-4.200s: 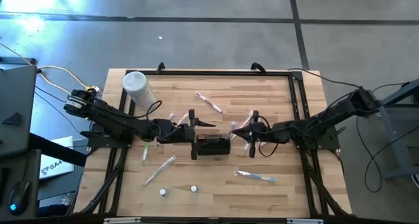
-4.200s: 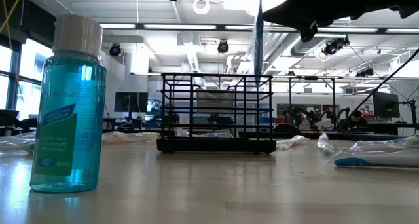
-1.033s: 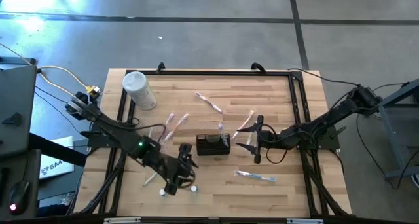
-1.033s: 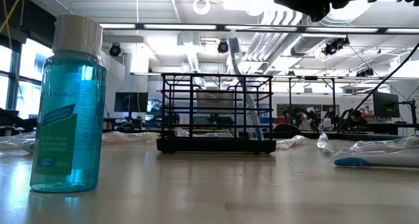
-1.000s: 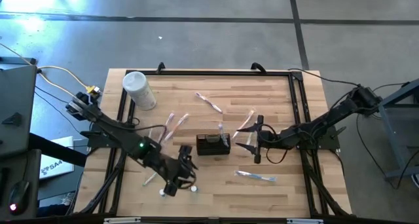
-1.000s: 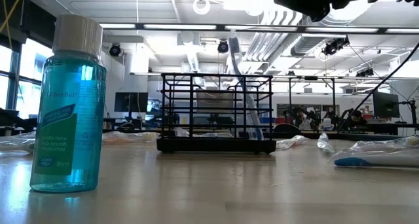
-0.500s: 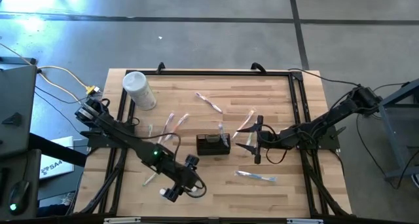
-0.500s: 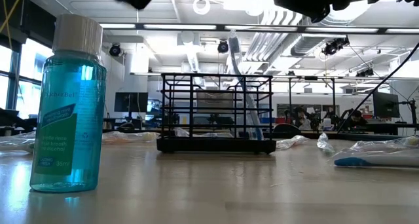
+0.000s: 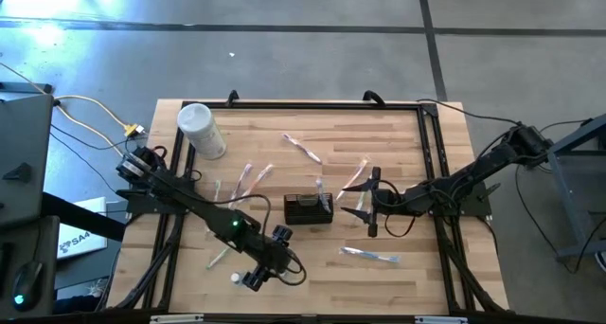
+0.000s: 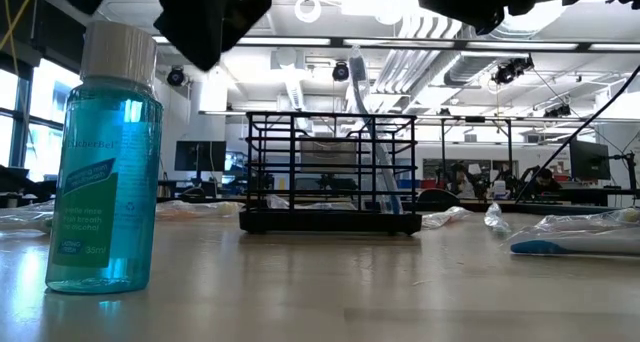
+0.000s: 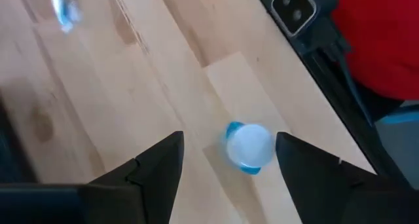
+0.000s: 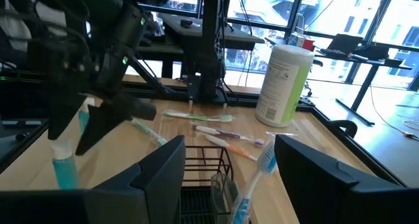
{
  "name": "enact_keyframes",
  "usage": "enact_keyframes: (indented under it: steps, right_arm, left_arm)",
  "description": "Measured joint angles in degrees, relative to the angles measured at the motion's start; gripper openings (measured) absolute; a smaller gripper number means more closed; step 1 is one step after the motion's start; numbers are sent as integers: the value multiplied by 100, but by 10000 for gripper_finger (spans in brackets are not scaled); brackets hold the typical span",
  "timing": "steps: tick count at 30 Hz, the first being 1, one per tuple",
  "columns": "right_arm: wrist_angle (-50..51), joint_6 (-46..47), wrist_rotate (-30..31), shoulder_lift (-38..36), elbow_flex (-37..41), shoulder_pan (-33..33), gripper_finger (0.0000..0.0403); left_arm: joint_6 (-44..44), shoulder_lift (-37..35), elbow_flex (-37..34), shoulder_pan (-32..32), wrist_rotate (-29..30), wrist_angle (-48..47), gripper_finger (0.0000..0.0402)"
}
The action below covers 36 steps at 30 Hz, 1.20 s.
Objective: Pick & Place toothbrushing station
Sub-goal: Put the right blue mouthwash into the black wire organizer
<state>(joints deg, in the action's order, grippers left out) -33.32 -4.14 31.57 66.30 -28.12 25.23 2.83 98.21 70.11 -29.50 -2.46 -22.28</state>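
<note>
Since a moment ago the left gripper (image 9: pixel 254 280) has slid toward the lower centre of the high view, fingers spread above a small blue bottle (image 11: pixel 249 147). At centre, the black holder (image 9: pixel 309 209) holds a toothbrush (image 10: pixel 372 142); the right gripper (image 9: pixel 365 203) hovers spread just right.

Black mesh station (image 9: pixel 309 209), teal bottle (image 10: pixel 103 162) w/ white cap.

A matt black wire toothbrushing station (image 9: pixel 309 209) is sitting on a smooth pale wooden table (image 9: pixel 398 153) near a glossy clear-plastic bottle (image 10: pixel 103 162).
</note>
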Motion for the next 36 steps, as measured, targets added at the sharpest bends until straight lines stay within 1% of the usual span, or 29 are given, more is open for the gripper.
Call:
enact_keyframes:
  steps: [7, 12, 23, 36]
  right_arm:
    - [11, 0, 0, 0, 0, 0, 228]
    - [52, 1, 0, 0, 0, 0, 228]
    - [52, 0, -2, 0, 0, 0, 228]
    - [57, 0, -2, 0, 0, 0, 228]
  left_arm:
    - [-1, 138, -17, 79, -278, 61, 238]
    - [0, 123, 0, 74, -299, 101, 238]
    - [3, 193, -7, 74, -370, 106, 198]
    - [42, 311, -4, 74, -538, 245, 196]
